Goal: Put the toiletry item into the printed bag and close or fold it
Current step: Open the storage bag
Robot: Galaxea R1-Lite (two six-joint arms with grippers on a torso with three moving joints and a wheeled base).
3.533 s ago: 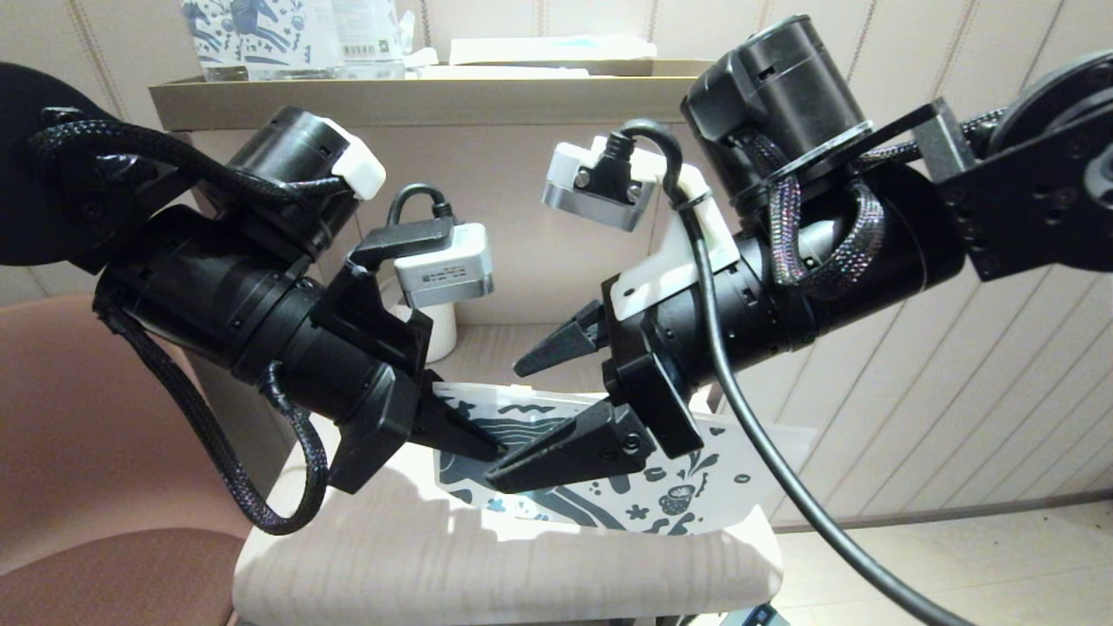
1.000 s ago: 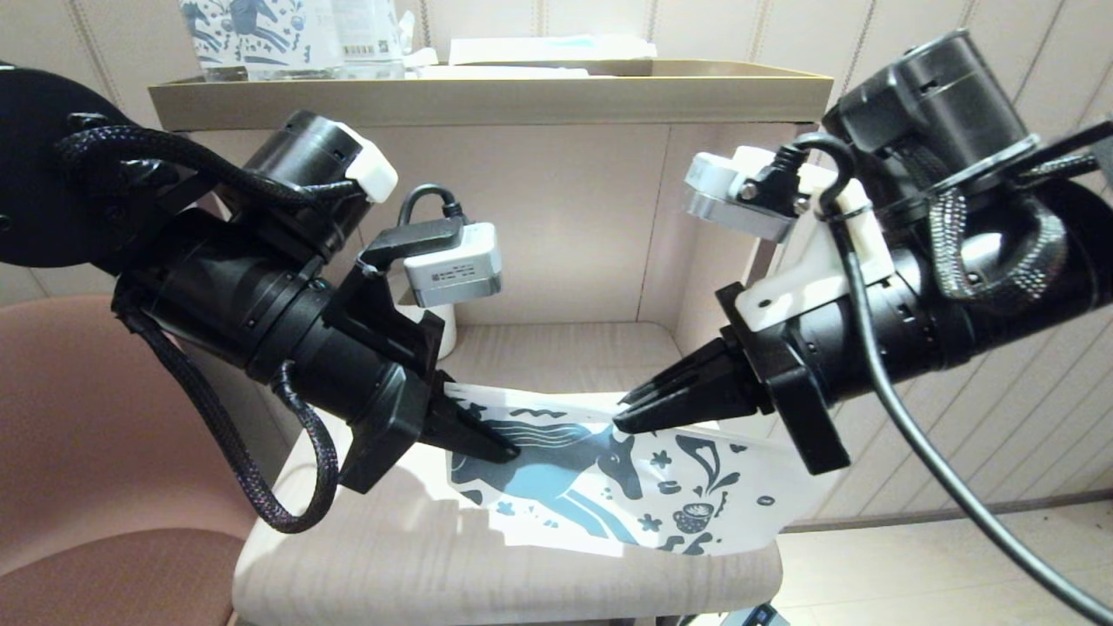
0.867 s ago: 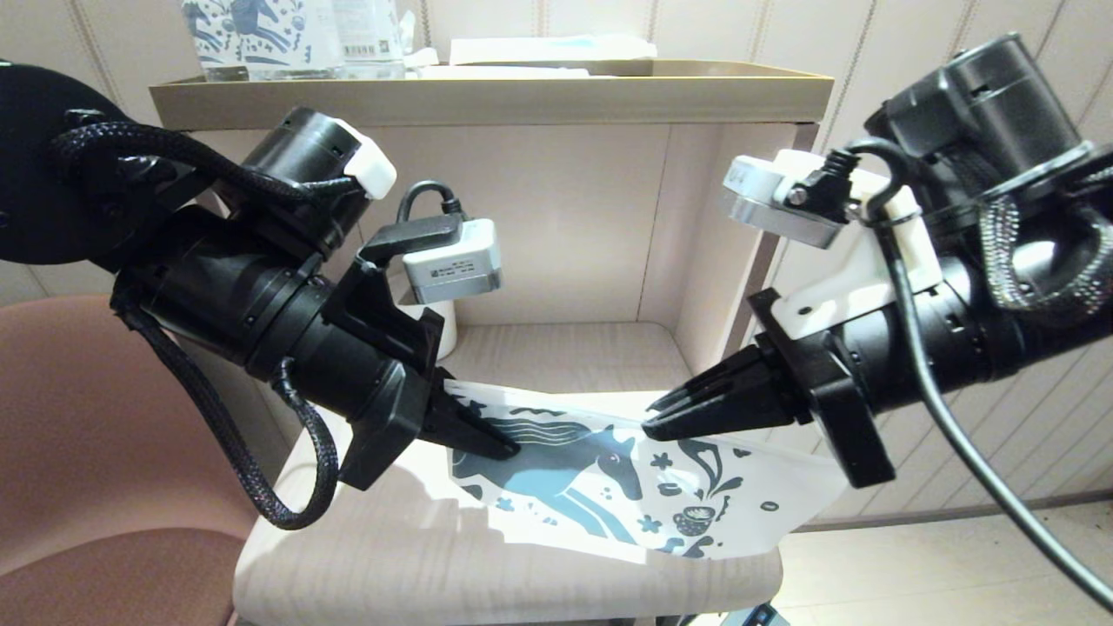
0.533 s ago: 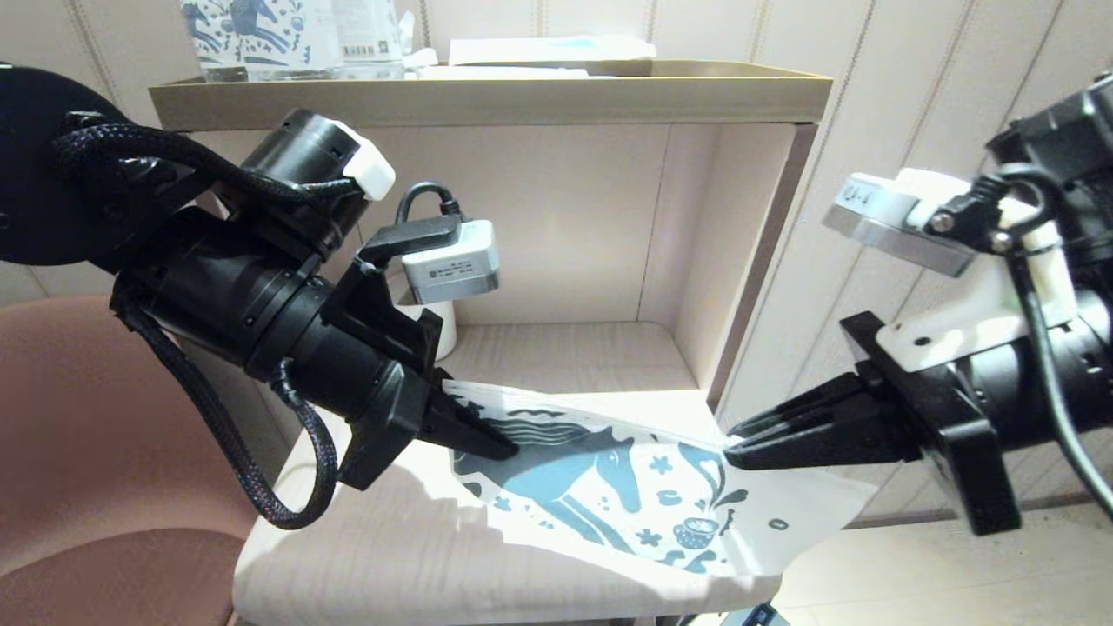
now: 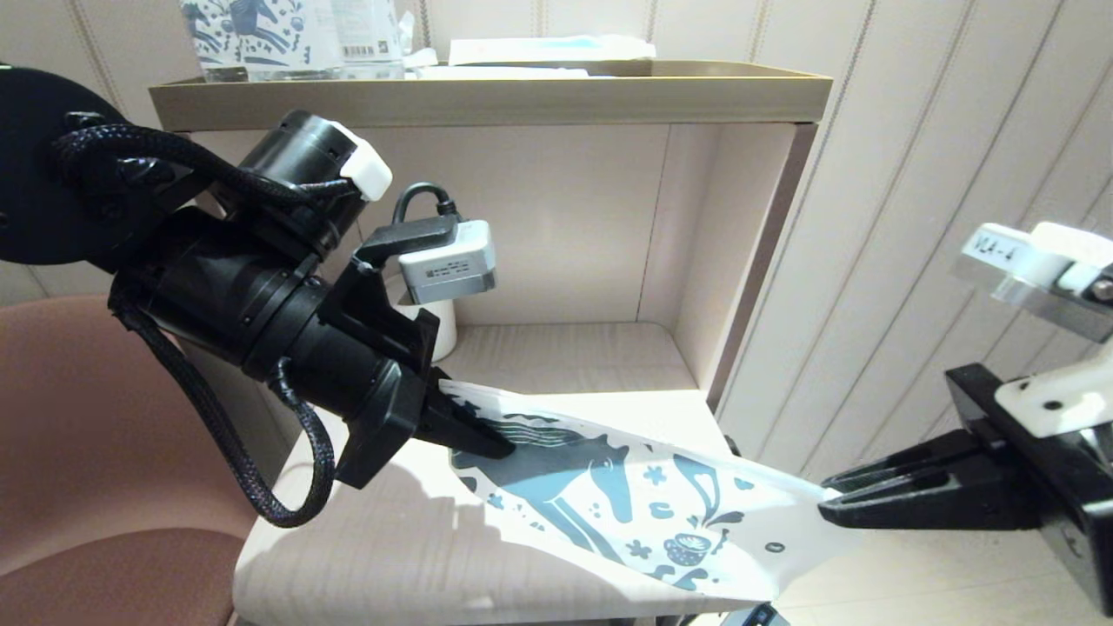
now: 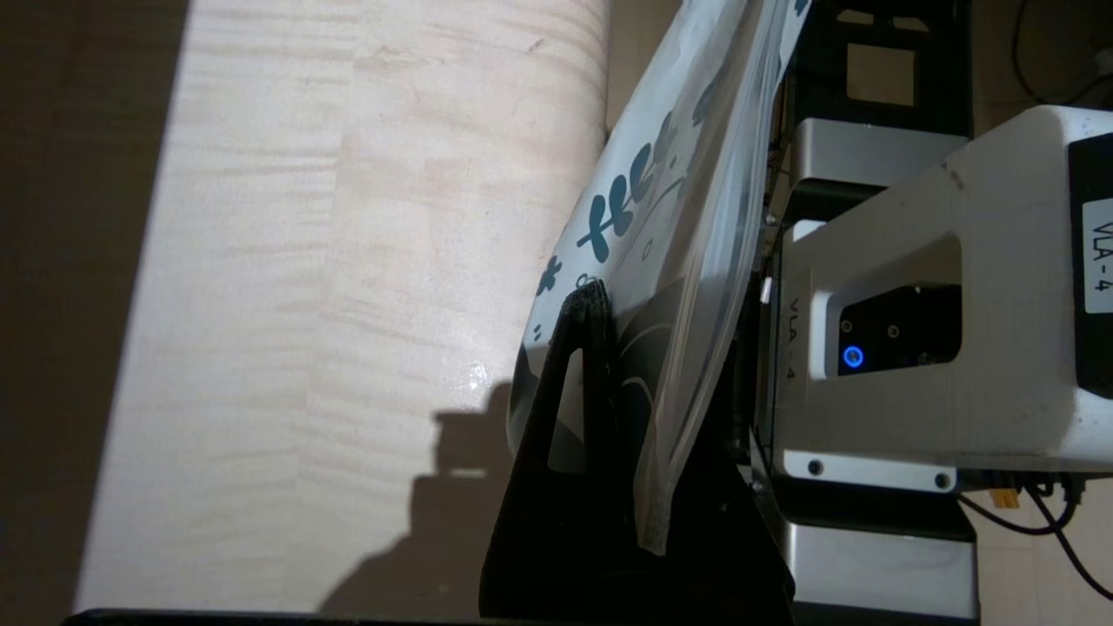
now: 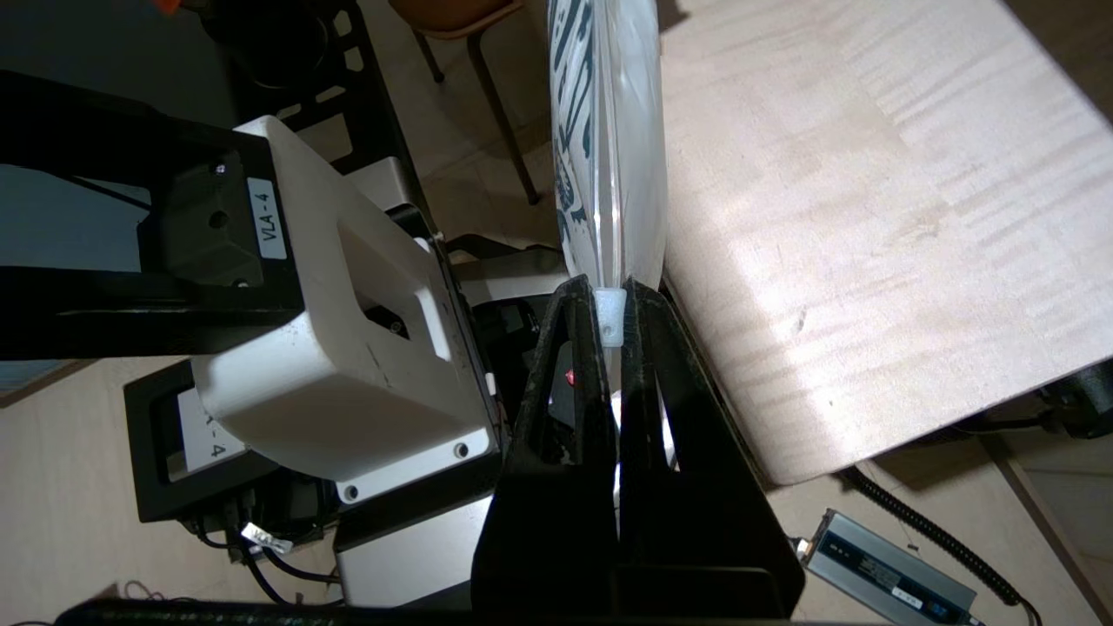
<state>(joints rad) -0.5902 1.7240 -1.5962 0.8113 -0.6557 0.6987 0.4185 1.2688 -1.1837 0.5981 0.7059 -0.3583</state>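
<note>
The printed bag point(image 5: 643, 504), white with a dark blue horse and cup, hangs stretched between my two grippers over the table's right front corner. My left gripper point(image 5: 496, 448) is shut on the bag's left end; in the left wrist view the left gripper point(image 6: 600, 304) pinches the bag point(image 6: 687, 174) edge-on. My right gripper point(image 5: 826, 504) is out past the table's right edge, shut on the bag's white slider tab point(image 7: 611, 317) at the right end of the top seam. The right gripper point(image 7: 610, 291) has the bag point(image 7: 609, 130) running straight away from it. The toiletry item is hidden.
A white mug point(image 5: 435, 326) stands in the shelf niche behind my left arm. Horse-printed packs point(image 5: 252, 35) stand on the top shelf. A brown chair point(image 5: 78, 435) is at the left. The light wooden table point(image 5: 391, 556) ends at the right; a power adapter point(image 7: 878, 569) lies on the floor.
My right gripper has travelled far to the right along the bag's top edge, past the table's edge, pulling the bag taut and tilting it down. The left gripper has stayed put.
</note>
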